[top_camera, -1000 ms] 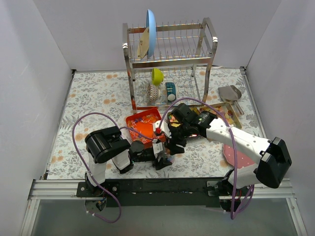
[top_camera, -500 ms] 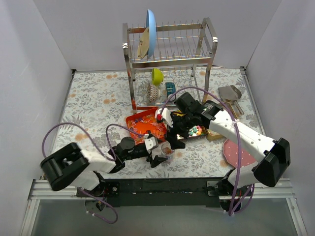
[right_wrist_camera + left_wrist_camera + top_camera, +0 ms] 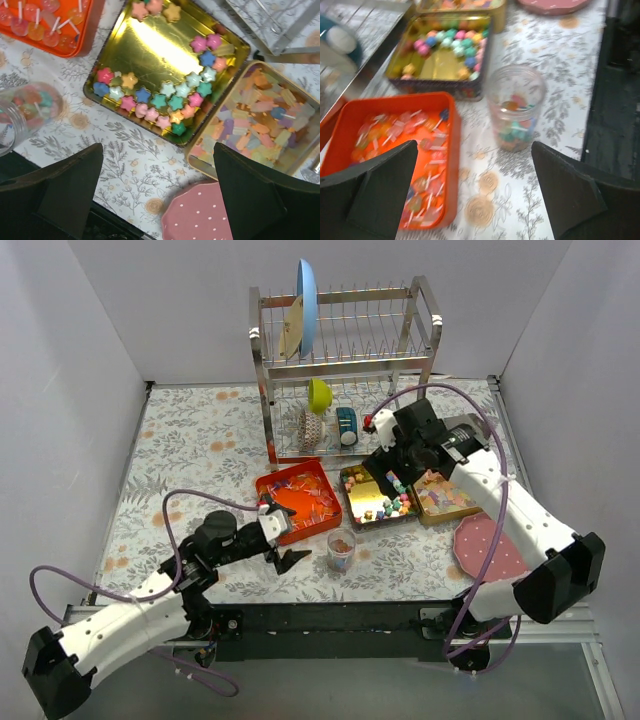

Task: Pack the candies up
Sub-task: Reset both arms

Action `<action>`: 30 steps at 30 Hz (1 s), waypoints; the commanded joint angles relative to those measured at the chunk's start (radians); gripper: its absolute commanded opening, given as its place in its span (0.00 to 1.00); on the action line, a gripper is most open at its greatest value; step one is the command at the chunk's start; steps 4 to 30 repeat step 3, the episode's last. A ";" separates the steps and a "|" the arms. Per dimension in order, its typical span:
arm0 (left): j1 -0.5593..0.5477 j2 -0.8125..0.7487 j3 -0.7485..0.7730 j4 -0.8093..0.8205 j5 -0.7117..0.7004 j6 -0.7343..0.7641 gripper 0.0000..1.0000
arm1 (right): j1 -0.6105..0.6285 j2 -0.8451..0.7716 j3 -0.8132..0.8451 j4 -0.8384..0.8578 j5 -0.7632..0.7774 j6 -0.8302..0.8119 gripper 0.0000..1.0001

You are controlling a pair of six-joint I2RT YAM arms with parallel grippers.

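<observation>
Both empty: left gripper (image 3: 283,536) spread wide near small clear glass jar (image 3: 341,550), right gripper (image 3: 157,150) spread above shallow gold metal tin (image 3: 150,50). Small bright star-shaped candies (image 3: 167,102) mostly along tin's edges, few in jar. Best pinched singly, released straight over jar mouth. Jar contents blurred; count unclear.

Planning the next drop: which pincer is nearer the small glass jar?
Left. The left pincer sits open just left of the glass jar; the right pincer hovers farther back, over the gold tin.
</observation>
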 commanded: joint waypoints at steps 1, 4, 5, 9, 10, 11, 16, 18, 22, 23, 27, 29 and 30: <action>0.044 -0.012 0.148 -0.200 -0.265 -0.062 0.98 | -0.058 -0.087 0.028 0.027 0.092 0.044 0.98; 0.101 0.011 0.194 -0.226 -0.308 -0.090 0.98 | -0.092 -0.114 -0.006 0.065 0.092 0.047 0.98; 0.101 0.011 0.194 -0.226 -0.308 -0.090 0.98 | -0.092 -0.114 -0.006 0.065 0.092 0.047 0.98; 0.101 0.011 0.194 -0.226 -0.308 -0.090 0.98 | -0.092 -0.114 -0.006 0.065 0.092 0.047 0.98; 0.101 0.011 0.194 -0.226 -0.308 -0.090 0.98 | -0.092 -0.114 -0.006 0.065 0.092 0.047 0.98; 0.101 0.011 0.194 -0.226 -0.308 -0.090 0.98 | -0.092 -0.114 -0.006 0.065 0.092 0.047 0.98; 0.101 0.011 0.194 -0.226 -0.308 -0.090 0.98 | -0.092 -0.114 -0.006 0.065 0.092 0.047 0.98; 0.101 0.011 0.194 -0.226 -0.308 -0.090 0.98 | -0.092 -0.114 -0.006 0.065 0.092 0.047 0.98; 0.101 0.011 0.194 -0.226 -0.308 -0.090 0.98 | -0.092 -0.114 -0.006 0.065 0.092 0.047 0.98; 0.101 0.011 0.194 -0.226 -0.308 -0.090 0.98 | -0.092 -0.114 -0.006 0.065 0.092 0.047 0.98; 0.101 0.011 0.194 -0.226 -0.308 -0.090 0.98 | -0.092 -0.114 -0.006 0.065 0.092 0.047 0.98; 0.101 0.011 0.194 -0.226 -0.308 -0.090 0.98 | -0.092 -0.114 -0.006 0.065 0.092 0.047 0.98; 0.101 0.011 0.194 -0.226 -0.308 -0.090 0.98 | -0.092 -0.114 -0.006 0.065 0.092 0.047 0.98</action>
